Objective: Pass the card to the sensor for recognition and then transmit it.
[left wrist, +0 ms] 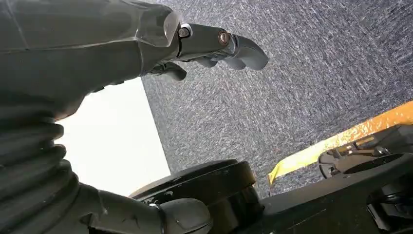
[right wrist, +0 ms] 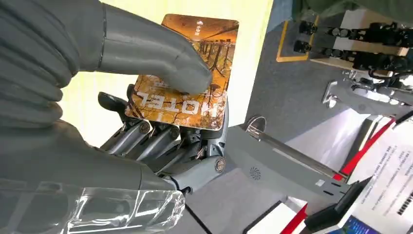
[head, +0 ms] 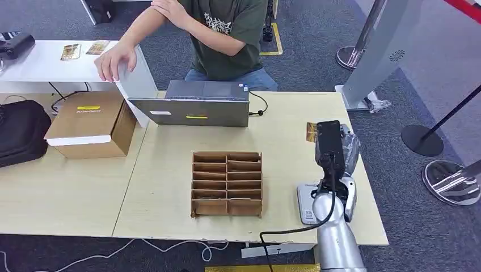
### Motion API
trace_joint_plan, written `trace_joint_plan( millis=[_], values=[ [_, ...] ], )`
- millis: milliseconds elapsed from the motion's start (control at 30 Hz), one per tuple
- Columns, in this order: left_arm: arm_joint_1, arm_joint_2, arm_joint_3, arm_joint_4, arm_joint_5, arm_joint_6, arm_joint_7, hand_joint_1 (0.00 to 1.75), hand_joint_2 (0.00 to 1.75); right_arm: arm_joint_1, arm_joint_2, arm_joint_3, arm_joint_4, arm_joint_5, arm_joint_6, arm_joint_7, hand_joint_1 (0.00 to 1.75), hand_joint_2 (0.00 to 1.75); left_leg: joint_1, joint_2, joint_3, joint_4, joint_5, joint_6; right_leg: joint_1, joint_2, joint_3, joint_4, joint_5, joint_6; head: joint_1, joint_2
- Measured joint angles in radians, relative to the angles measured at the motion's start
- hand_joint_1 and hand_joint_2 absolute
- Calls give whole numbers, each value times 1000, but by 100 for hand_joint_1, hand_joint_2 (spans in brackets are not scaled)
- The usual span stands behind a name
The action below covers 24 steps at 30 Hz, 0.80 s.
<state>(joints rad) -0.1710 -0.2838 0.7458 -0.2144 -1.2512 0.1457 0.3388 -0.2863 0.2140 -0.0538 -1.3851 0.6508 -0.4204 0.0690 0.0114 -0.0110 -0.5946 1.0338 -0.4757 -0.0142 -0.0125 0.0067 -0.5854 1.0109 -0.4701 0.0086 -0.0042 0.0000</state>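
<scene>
Head view: the right hand [head: 346, 148] is raised over the right side of the pale wooden surface [head: 170, 170], holding the card [head: 311, 132]; the grey sensor [head: 308, 205] lies below it near the front edge, right of the cardboard organizer [head: 227, 183]. Left wrist view: the left hand [left wrist: 214, 46] hangs above carpet, fingers loosely apart, holding nothing. Right wrist view: thumb and fingers [right wrist: 160, 141] pinch the orange hotel card.

divider box [head: 227, 183] mid-table [head: 170, 158], laptop [head: 195, 110] behind, sensor [head: 308, 203] right
</scene>
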Motion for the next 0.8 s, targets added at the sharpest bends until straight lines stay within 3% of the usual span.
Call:
trace_joint_plan(
  millis=[800],
  values=[
    [3, -2, 1, 0, -12, 10, -11, 0, 175, 177, -3, -2, -171, 67, -10, 50, 175, 175, 0, 0, 0, 0, -1, 1, 0, 0, 0, 0, -1, 0, 0, 0]
  ],
)
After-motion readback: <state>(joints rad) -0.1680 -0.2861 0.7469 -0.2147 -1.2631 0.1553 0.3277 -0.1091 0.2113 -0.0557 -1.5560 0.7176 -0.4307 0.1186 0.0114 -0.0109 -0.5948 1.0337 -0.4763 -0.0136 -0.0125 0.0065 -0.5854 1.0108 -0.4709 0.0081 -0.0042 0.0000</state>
